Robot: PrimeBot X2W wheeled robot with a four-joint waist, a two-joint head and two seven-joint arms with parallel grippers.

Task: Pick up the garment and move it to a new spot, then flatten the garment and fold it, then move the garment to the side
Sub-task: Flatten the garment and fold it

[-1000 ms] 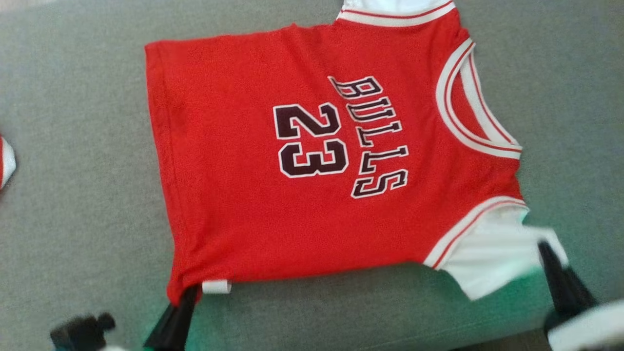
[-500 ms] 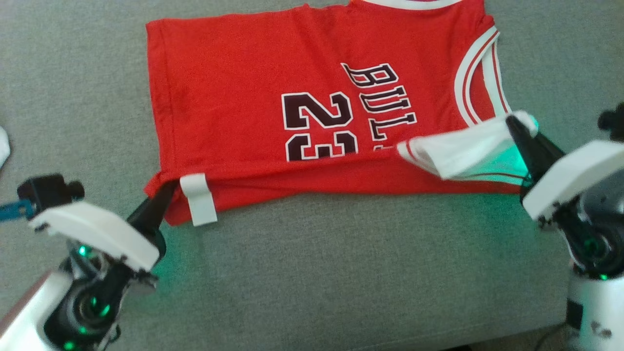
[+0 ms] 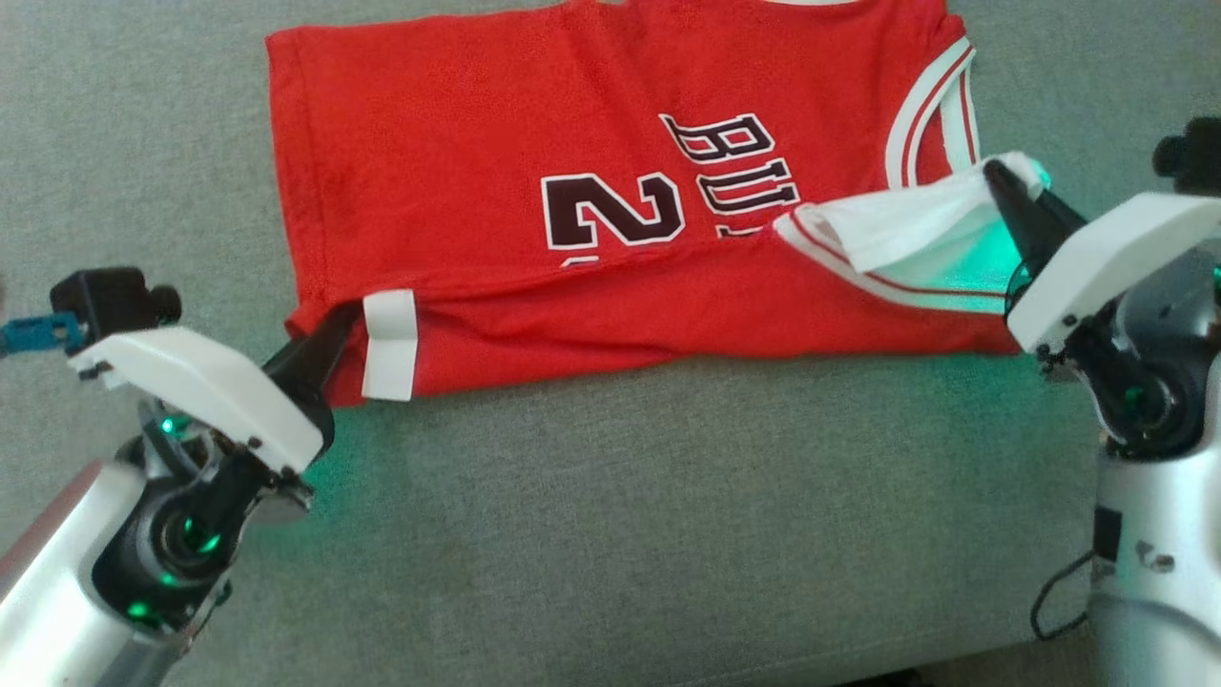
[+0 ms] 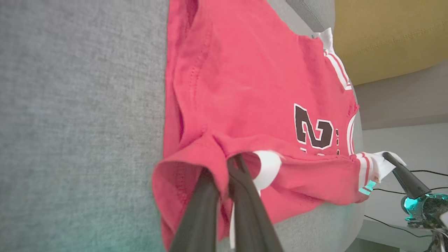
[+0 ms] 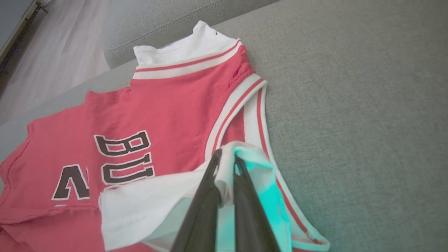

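Observation:
The garment [image 3: 496, 153] is a red basketball jersey with dark lettering and white trim, lying on a grey sofa cushion [image 3: 610, 515]. Its near long edge is lifted and folded over the lower print. My left gripper [image 3: 329, 336] is shut on the red hem corner beside a white label [image 3: 389, 343]; in the left wrist view the gripper [image 4: 224, 166] pinches the red cloth [image 4: 245, 87]. My right gripper [image 3: 1002, 181] is shut on the white sleeve [image 3: 906, 234]; in the right wrist view the gripper [image 5: 225, 159] clamps white fabric [image 5: 150, 203] above the jersey [image 5: 168, 115].
A grey backrest [image 5: 157, 17] and wooden floor [image 5: 52, 52] lie beyond the far sleeve. A yellow cushion [image 4: 392, 31] stands past the jersey in the left wrist view. Cables [image 3: 1054, 596] hang by my right arm.
Both grippers have carried the jersey's near edge away from me over the body, so the fold now covers the lower digit and more of the lettering. The head camera has also shifted.

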